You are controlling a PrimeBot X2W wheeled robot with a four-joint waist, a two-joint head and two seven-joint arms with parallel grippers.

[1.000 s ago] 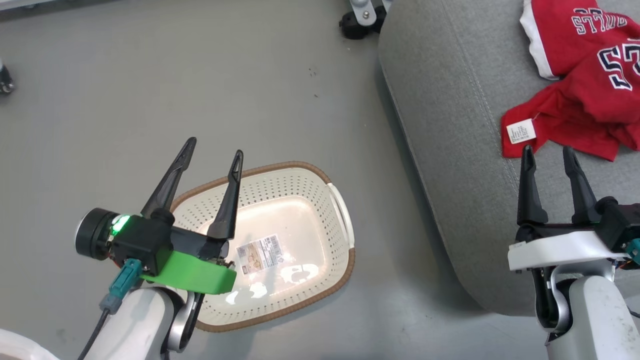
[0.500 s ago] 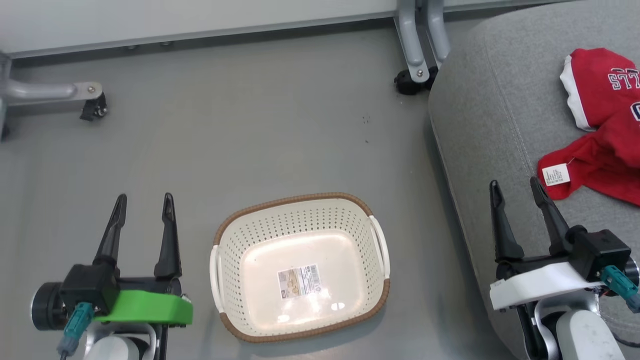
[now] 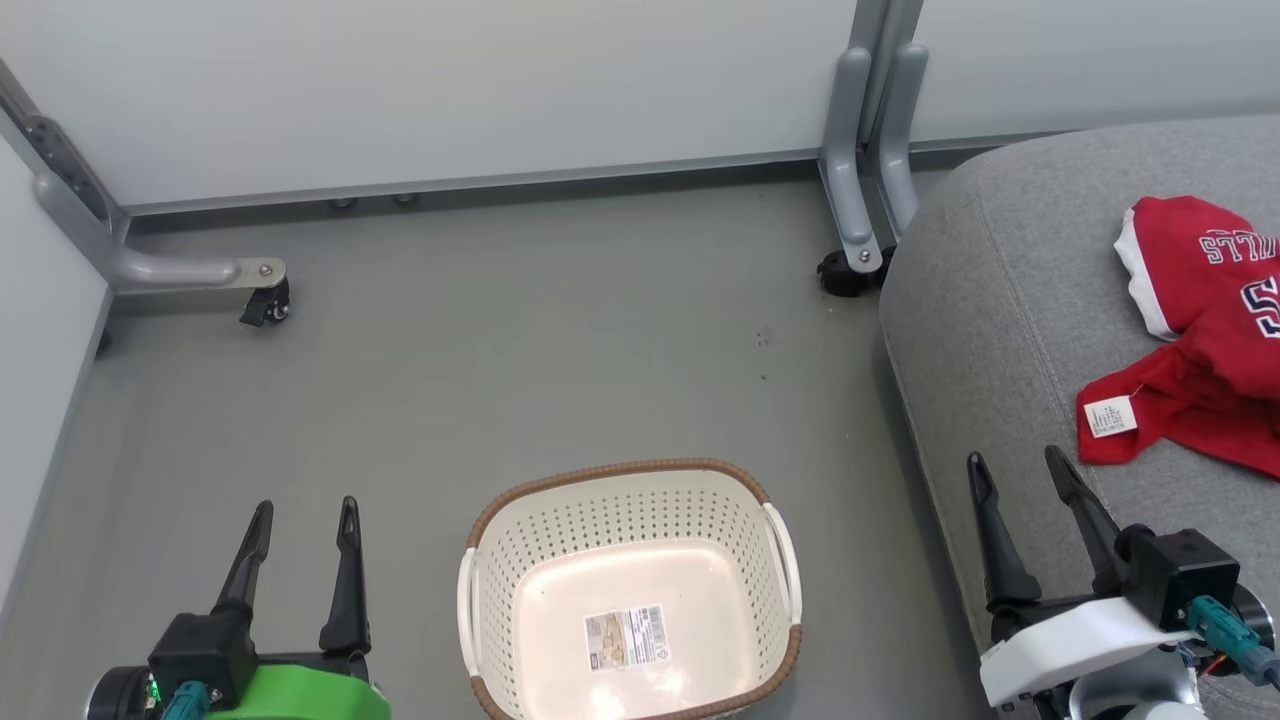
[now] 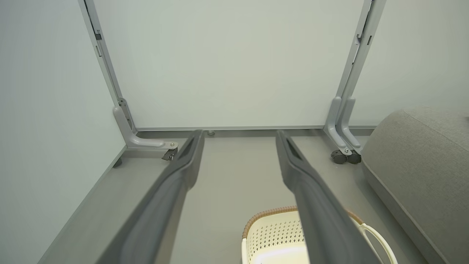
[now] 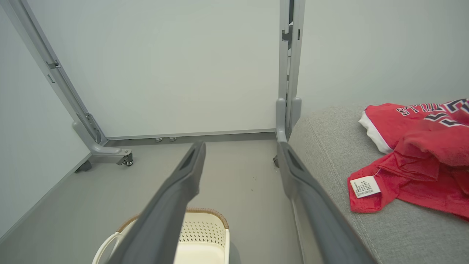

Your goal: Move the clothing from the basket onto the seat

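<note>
Red clothing (image 3: 1210,350) is lying crumpled on the grey seat (image 3: 1000,330), at about two o'clock from the basket (image 3: 620,470), with its white tag (image 3: 1110,416) turned toward the seat's near edge. Basket is sitting on the floor (image 3: 500,330), holding nothing but a paper label (image 3: 627,637). Judgement: the transfer is looking complete, with nothing left to lift out.

Left gripper (image 3: 305,505) is hovering at nine o'clock of the basket, fingers spread apart, gripping nothing, pointing toward twelve. Right gripper (image 3: 1012,457) is hanging at the seat's edge, at seven o'clock from the clothing, fingers likewise apart and empty, clear of the fabric.
</note>
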